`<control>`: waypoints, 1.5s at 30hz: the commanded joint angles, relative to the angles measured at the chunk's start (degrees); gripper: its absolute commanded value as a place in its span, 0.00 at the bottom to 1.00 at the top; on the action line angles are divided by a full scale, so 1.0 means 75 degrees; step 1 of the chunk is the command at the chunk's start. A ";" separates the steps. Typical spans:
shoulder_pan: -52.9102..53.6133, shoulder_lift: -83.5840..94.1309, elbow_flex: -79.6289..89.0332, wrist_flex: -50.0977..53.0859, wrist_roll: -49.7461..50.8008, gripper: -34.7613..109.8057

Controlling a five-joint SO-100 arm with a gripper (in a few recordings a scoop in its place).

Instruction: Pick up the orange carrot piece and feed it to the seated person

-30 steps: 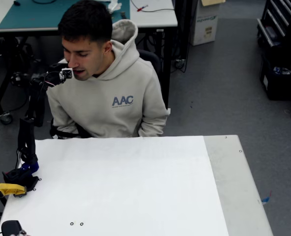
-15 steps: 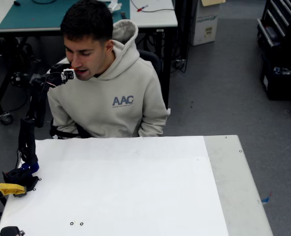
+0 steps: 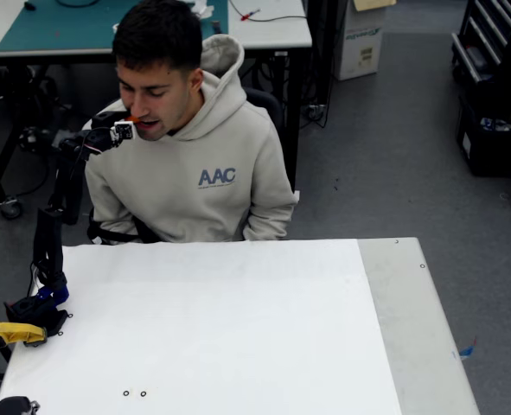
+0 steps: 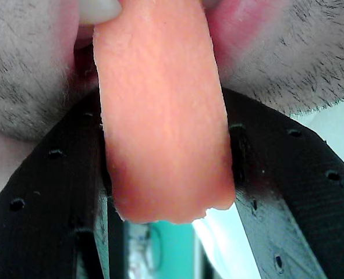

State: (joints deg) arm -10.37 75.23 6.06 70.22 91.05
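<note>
Head's shifted right slightly; my gripper [image 3: 127, 124] stayed at the seated person's [image 3: 194, 164] mouth. Fingers [image 4: 61, 192] clamp the orange carrot piece [image 4: 160, 116] between them, far end between his lips.

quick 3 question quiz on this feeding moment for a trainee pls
1. True or false: the orange carrot piece lies on the white table.
2. What is the gripper doing? A: open above the table. B: shut on the carrot piece. C: gripping the yellow clamp handle.
3. In the wrist view, the carrot's far end reaches the seated person at the ____.

Key
1. False: it is held up at the person's face, between the black fingers.
2. B
3. mouth: the tip sits at the parted lips, beside a tooth.
</note>
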 commanded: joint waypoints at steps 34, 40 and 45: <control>0.0281 0.0281 -0.0211 -0.0094 0.0176 0.22; 0.0340 0.0293 -0.0211 -0.0082 0.0129 0.22; 0.0340 0.0457 -0.0211 -0.0082 0.0059 0.22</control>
State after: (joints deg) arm -9.49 75.23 6.15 69.52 91.58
